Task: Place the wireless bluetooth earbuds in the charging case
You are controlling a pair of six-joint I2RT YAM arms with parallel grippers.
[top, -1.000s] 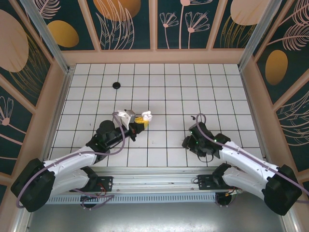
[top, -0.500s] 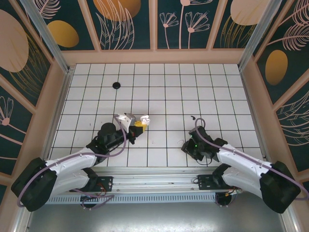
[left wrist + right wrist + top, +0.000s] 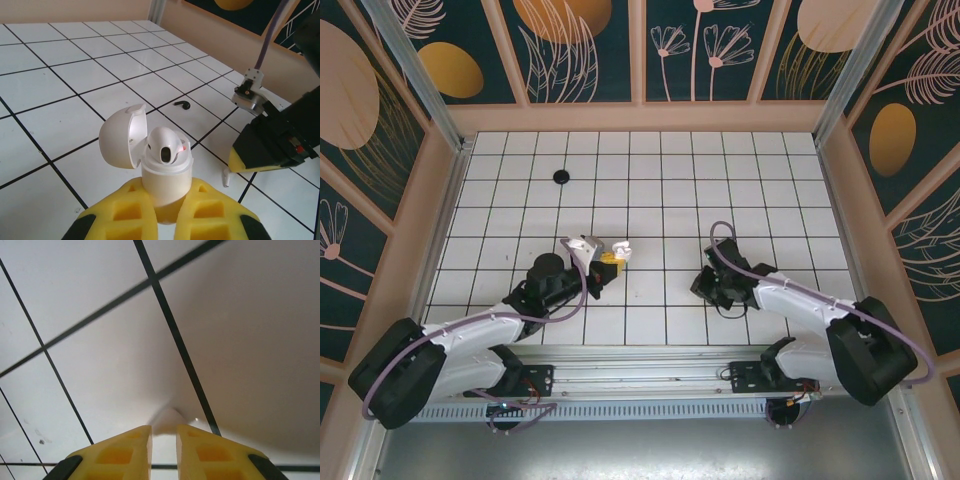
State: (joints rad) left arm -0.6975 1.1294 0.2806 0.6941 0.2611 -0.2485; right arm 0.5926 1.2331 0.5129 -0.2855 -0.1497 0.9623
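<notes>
Right hand (image 3: 164, 432) narrower than before.

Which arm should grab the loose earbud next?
Probably right. The left gripper is occupied, shut on the open charging case. The right gripper is close to the white earbud lying on the tiles.

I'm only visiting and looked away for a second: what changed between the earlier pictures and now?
The right arm swung inward, its forearm now lying flatter, carrying the right gripper slightly toward the middle; whether it grasped anything cannot be told. Unchanged: the left gripper keeps the open charging case clamped in nearly the same spot, and the small black object at the back lies where it was.
</notes>
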